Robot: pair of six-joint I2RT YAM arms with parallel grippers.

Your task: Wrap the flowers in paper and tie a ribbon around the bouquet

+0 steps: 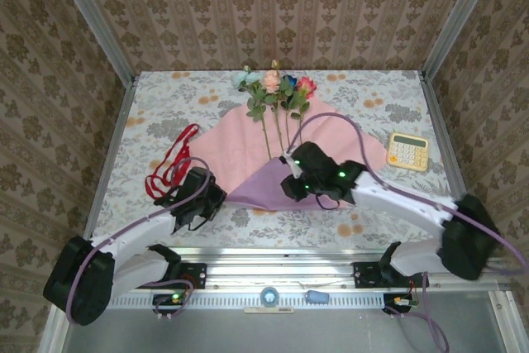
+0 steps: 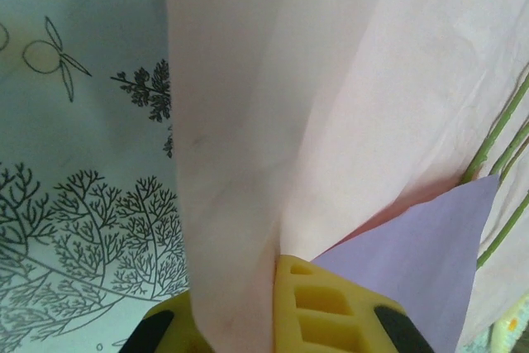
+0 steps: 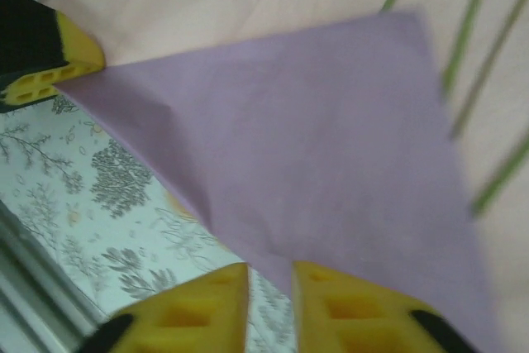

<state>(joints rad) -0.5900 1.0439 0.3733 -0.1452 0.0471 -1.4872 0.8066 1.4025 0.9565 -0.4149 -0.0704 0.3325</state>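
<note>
— Left claw (image 2: pixel 235 299) first: is it holding anything?

— Yes, it's clamped tight on the paper (image 1: pixel 221 148). The pink sheet rises straight out from between its yellow fingers (image 2: pixel 285 303), at the 9 o'clock end of the fold.

— And the right claw (image 3: pixel 270 277)?

— Its fingers are almost together at the 6 o'clock edge of the purple flap. From here I can't tell whether they pinch it or just sit over it.

— So how far along are they?

— Early, I'd say. The flowers (image 1: pixel 277 88) lie on the sheet, heads toward 12 o'clock, stems running down to the flap. Only the near corner is turned over, purple side up. Most of the rest lies flat and pink. There's no cone yet.

— The ribbon (image 1: pixel 172 164)?

— It's loose in a heap on the table (image 1: pixel 165 105), about 11 o'clock from the left claw and near the paper's left corner. It isn't tied to anything.

— That calculator (image 1: pixel 408 151)?

— Off at 3 o'clock, out of the way. What's left is to roll both sides around the stems, then fetch and tie the ribbon.
</note>
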